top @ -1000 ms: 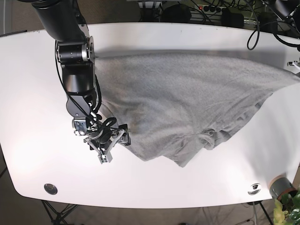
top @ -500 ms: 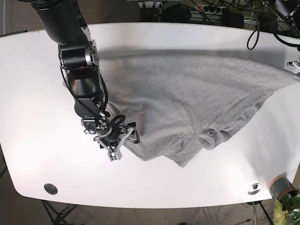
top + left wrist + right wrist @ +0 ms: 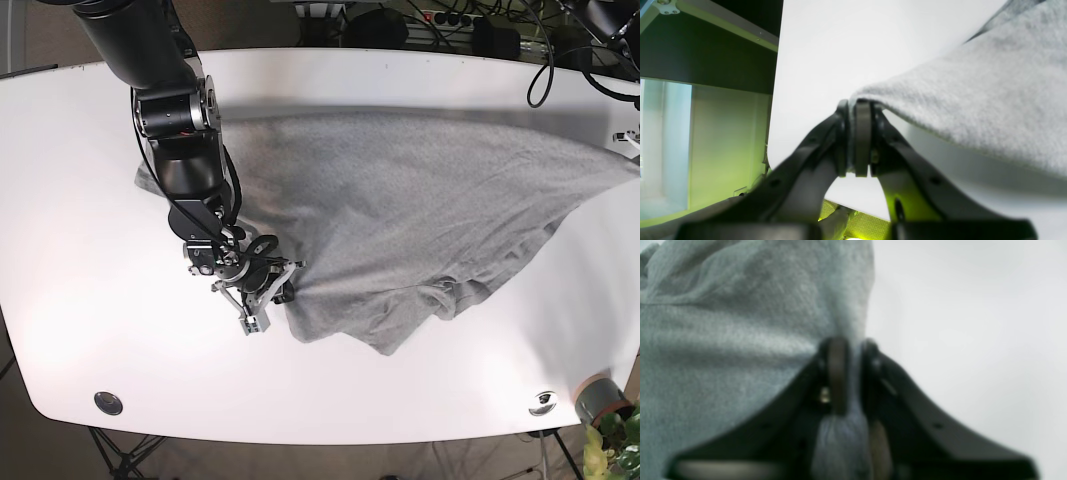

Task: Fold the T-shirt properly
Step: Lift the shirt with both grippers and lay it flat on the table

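The heather-grey T-shirt lies spread and rumpled across the white table, plain side up; no lettering shows. My right gripper is at the shirt's front left edge, shut on a pinch of cloth. The blurred right wrist view shows the fabric bunched between the closed fingers. My left gripper is shut on the shirt's far right corner, held a little above the table near its edge. In the base view that corner reaches the right border of the frame, where the left gripper is cut off.
Round fittings sit in the table's front corners. A grey pot with a plant stands off the front right corner. Cables lie behind the back edge. The table's edge and a dark panel beyond it show in the left wrist view.
My right gripper has moved to the right and down onto the shirt's front left edge, closing on the cloth. The right corner has stayed in place.
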`<state>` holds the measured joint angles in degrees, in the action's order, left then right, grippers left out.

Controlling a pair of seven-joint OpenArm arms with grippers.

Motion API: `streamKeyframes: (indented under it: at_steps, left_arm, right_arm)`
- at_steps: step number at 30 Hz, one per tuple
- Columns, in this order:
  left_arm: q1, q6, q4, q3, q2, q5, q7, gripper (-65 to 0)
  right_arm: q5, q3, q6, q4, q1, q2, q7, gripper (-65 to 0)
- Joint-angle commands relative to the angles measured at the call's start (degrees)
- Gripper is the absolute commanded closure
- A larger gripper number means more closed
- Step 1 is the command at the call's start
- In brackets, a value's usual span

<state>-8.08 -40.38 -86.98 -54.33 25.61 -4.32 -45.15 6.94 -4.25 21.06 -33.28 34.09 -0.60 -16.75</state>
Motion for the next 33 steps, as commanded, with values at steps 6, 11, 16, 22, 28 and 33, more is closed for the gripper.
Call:
streamKeyframes:
  at_steps: [6, 11, 16, 22, 28, 33]
  left_arm:
    - [1.9, 0.4, -2.1, 3.6, 1.8, -0.4, 1.0, 0.0]
    - [6.6, 0.4, -5.1, 8.0, 1.8, -0.1, 0.6, 0.0]
    - [12.6, 0.4, -7.0, 13.3, 1.8, -0.1, 0.3, 0.0]
    - [21.5, 0.4, -8.3, 18.8, 1.8, -0.1, -2.4, 0.0]
    - [30.2, 0.4, -8.0, 26.0, 1.8, -0.1, -2.4, 0.0]
    - [40.0, 3.2, -1.3, 32.1, 1.8, -0.1, -1.8, 0.0]
  right_arm:
    - [-0.1, 0.1, 0.08, -7.9, 0.8, 2.1, -5.0, -1.9]
    - [0.0, 0.2, 0.08, -21.2, -1.0, 5.1, -13.1, -1.9]
    - [0.0, 0.2, 0.08, -32.5, -1.2, 7.4, -19.8, -1.9]
    - [0.0, 0.2, 0.52, -41.4, 1.7, 10.8, -26.4, -1.9]
    - [0.0, 0.2, 0.70, -43.4, 7.8, 13.3, -29.8, -1.9]
    - [0.0, -0.2, 0.70, -41.2, 16.0, 14.9, -29.9, -1.9]
